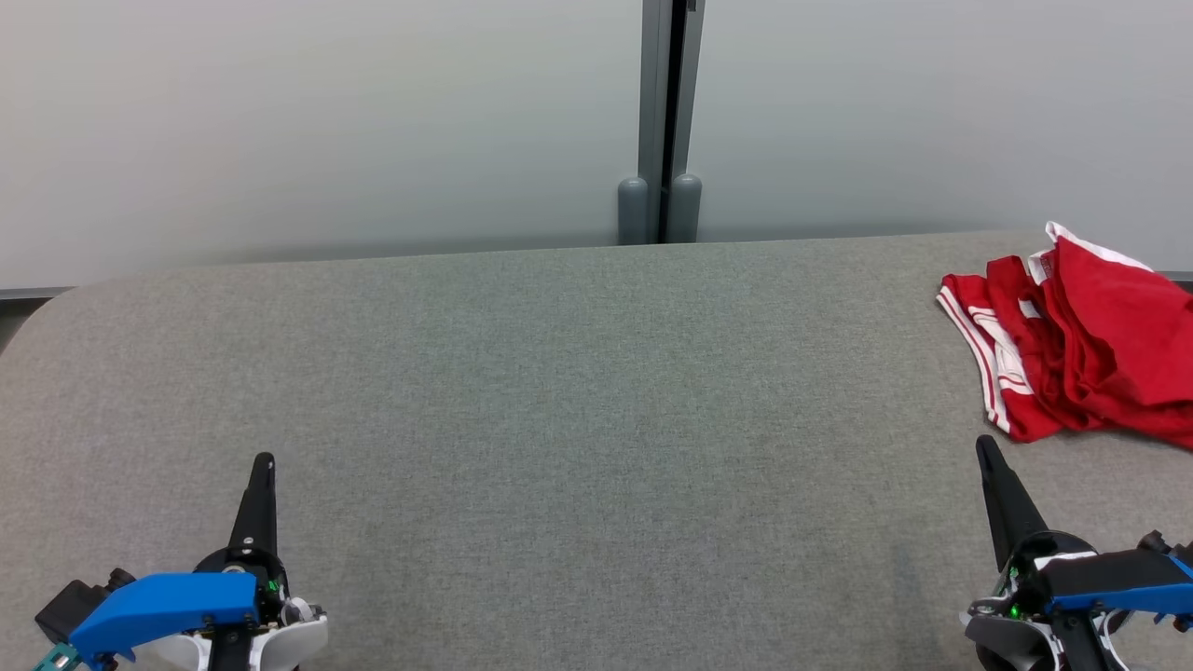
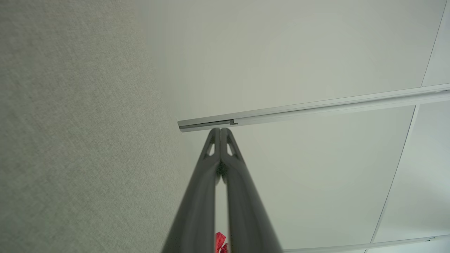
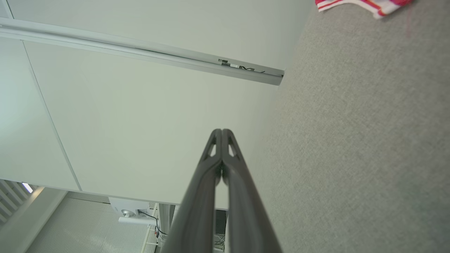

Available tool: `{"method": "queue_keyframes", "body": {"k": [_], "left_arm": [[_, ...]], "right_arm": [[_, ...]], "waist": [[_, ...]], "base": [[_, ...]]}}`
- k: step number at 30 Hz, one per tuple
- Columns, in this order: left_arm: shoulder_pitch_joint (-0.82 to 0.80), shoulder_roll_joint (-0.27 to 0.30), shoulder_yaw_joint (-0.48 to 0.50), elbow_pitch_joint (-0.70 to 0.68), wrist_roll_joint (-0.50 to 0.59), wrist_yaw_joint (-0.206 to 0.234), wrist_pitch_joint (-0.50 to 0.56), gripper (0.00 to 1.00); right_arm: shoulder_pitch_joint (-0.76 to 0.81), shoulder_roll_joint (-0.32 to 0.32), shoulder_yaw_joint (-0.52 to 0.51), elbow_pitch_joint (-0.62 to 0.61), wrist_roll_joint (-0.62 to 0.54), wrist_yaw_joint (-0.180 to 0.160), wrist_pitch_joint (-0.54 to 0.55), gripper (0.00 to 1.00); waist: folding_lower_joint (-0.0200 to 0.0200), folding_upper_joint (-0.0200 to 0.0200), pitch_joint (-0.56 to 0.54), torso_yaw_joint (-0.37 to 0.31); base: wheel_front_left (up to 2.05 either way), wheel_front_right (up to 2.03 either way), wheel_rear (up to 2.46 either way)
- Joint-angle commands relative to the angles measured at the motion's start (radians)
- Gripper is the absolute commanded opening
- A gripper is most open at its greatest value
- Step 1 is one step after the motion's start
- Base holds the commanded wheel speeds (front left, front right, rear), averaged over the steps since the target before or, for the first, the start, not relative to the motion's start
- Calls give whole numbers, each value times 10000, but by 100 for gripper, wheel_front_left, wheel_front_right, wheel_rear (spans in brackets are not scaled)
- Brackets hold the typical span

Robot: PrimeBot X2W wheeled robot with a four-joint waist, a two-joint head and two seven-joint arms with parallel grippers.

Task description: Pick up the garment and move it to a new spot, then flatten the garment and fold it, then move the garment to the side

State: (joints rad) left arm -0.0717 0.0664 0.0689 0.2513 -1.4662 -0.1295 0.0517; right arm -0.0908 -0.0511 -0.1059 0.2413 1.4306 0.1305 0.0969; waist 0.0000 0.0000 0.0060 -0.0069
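The garment (image 1: 1081, 340) is a red piece with white stripes and trim, lying crumpled at the far right of the grey felt table (image 1: 578, 391). Its striped edge (image 3: 365, 5) shows at the top of the right wrist view, and a red scrap (image 2: 220, 242) peeks between the fingers in the left wrist view. My left gripper (image 1: 264, 463) rests low at the left, shut and empty. At the lower right my right gripper (image 1: 986, 447) is shut and empty too, just below and left of the garment. Both wrist views show their fingertips pressed together (image 2: 220, 130) (image 3: 221, 131).
A pale frosted wall with a grey vertical post (image 1: 667, 121) runs behind the table's back edge. The table's left corner is rounded (image 1: 56, 308). Wide bare felt lies between the two grippers.
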Motion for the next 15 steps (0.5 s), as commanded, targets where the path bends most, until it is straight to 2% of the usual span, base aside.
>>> {"method": "queue_keyframes", "body": {"k": [1,15], "left_arm": [[-221,25,69,-84,-169,-17,76,0],[-352,-21,229,-89,-1040,-19,357,0]], "right_arm": [[-162,2,-42,-14,208,4,61,0],[-199,9,-80,25,1202,4,144,0]], "waist": [[0,0,-1,3],[0,0,-17,41]], "base": [[0,0,0],[0,0,0]]}}
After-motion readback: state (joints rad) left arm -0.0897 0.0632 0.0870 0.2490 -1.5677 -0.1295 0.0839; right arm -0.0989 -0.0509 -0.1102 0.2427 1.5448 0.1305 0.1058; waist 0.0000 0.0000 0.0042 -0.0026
